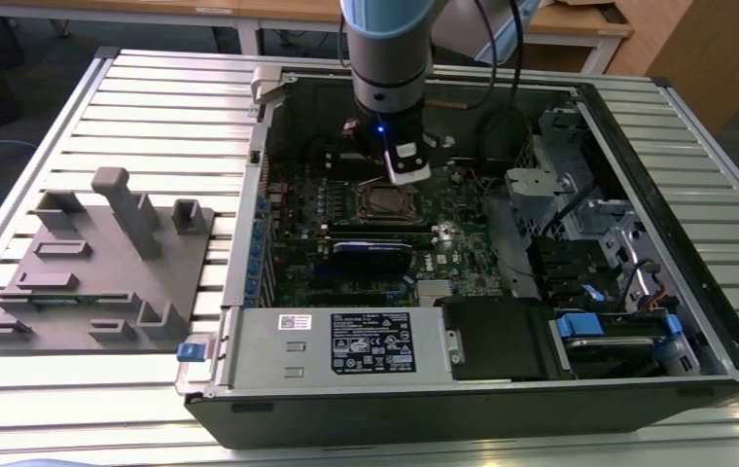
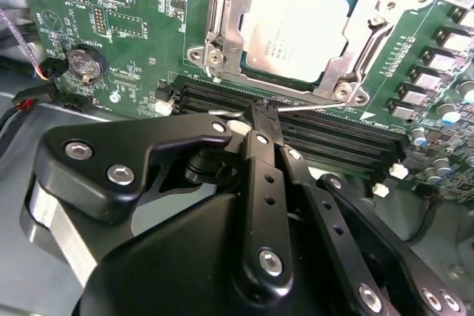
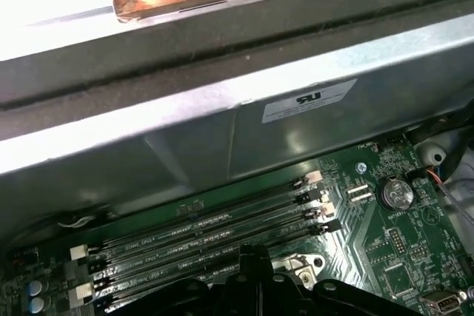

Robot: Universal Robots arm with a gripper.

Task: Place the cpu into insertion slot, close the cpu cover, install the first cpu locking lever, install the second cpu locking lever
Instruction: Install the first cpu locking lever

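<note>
The cpu [image 2: 296,27] lies flat in the insertion slot [image 1: 387,201] on the green board. Its dull silver top shows through the window of the cpu cover [image 2: 235,20], which is folded down over it. A thin silvery locking lever [image 2: 315,104] runs along the socket edge nearest the memory slots. My gripper [image 2: 255,116] has its black fingers shut together, with the tips right at this lever's end. I cannot tell whether they pinch it or only touch it. In the exterior view my gripper [image 1: 404,175] hangs just above the socket. The fingers [image 3: 252,275] also show in the first wrist view.
Long black memory slots [image 2: 333,135] lie directly under the fingers. A coin battery [image 2: 83,63] sits on the board nearby. The case's metal wall [image 3: 222,131] rises close behind the slots. A grey power supply [image 1: 331,345] fills the case front, and a grey fixture block [image 1: 97,263] stands on the slatted table.
</note>
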